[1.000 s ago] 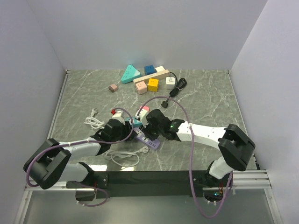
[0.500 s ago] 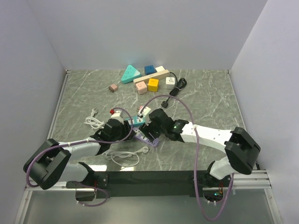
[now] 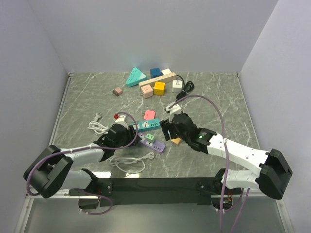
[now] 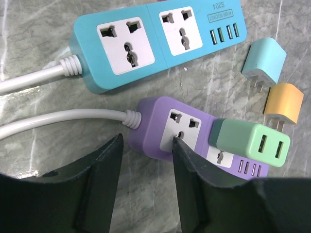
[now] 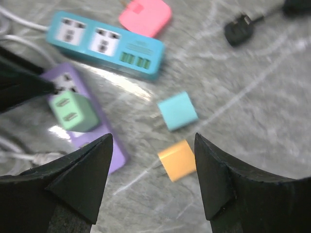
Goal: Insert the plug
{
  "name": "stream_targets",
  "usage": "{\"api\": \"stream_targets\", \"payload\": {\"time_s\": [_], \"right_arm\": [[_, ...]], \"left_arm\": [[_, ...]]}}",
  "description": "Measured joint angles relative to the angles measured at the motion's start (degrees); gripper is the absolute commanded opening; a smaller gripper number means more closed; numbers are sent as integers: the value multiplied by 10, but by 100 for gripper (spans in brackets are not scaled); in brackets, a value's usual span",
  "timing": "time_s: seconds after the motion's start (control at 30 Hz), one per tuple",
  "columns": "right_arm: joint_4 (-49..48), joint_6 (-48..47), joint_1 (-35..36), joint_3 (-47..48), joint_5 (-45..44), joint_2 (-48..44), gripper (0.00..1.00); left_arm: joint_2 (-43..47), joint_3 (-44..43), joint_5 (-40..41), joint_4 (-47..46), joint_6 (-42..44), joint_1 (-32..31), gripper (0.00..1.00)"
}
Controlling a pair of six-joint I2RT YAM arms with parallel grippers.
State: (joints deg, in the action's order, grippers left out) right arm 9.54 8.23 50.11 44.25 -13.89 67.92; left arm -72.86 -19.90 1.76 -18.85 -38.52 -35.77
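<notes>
The green plug [image 4: 252, 141] sits in the purple strip [image 4: 155, 116]; the left hand [image 4: 146, 143], half open, rests a finger [image 4: 188, 167] on it, likely to steady it, and the right hand [image 5: 152, 141] hangs open, empty.

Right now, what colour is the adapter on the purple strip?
The adapter is mint green; clearest in left wrist view.

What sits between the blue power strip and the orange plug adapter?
A light blue plug adapter lies between the blue power strip and the orange adapter, clearest in the right wrist view.
</notes>
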Motion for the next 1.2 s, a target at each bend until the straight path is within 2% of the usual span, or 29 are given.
{"api": "stream_targets", "payload": {"time_s": [0.33,0.77,1.2], "right_arm": [[48,119,-64,-60,-26,-5,73],[37,216,-76,-65,15,74,71],[22,275,-76,-79,2,111,73]], "left_arm": [[53,17,21,12,2,1,64],[201,65,42,11,2,1,64],[219,88,35,-12,2,1,64]]}}
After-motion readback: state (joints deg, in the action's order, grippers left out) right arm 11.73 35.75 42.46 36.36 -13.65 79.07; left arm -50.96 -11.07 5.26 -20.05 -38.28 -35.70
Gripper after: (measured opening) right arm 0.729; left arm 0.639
